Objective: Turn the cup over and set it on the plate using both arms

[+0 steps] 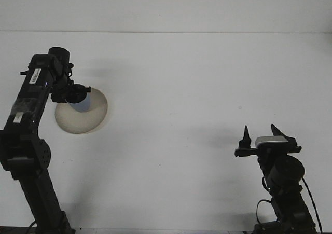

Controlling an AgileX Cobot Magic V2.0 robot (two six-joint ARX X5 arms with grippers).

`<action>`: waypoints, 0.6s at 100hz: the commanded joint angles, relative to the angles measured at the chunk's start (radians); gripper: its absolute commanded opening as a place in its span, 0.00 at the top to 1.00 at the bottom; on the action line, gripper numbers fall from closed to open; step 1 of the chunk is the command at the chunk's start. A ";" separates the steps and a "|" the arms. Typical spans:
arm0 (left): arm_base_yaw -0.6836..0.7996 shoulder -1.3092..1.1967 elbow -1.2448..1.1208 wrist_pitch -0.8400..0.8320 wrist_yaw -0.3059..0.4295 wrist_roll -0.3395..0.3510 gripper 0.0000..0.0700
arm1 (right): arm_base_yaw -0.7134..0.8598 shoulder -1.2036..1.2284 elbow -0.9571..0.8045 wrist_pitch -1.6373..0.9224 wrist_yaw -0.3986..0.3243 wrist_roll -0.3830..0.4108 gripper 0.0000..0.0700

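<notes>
Gripping a pale blue cup (83, 105), the left claw (77, 95) is hanging over the upper left part of a round beige plate (83, 121), its dark fingers clenched around the cup's upper end. The cup is sitting within the plate's outline, tilted slightly, with its lower end pointing down toward the plate; whether it is touching the plate's surface cannot be told from this view. The left arm (32, 114) is reaching up and forward along the left side of the white desk (187, 88), its dark body carrying a white label near the wrist and casting a soft shadow beyond the plate. Well apart, at the lower right, the right claw (262, 135) is standing released, its two black fingers pointing upward with a clear gap between them and nothing held. A grey block is sitting just behind those fingers, atop the right arm (282, 187), with cables trailing down beside it.
</notes>
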 commanded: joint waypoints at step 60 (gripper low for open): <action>0.003 0.038 0.015 -0.013 0.003 -0.002 0.73 | 0.002 0.002 0.002 0.014 0.001 -0.011 0.24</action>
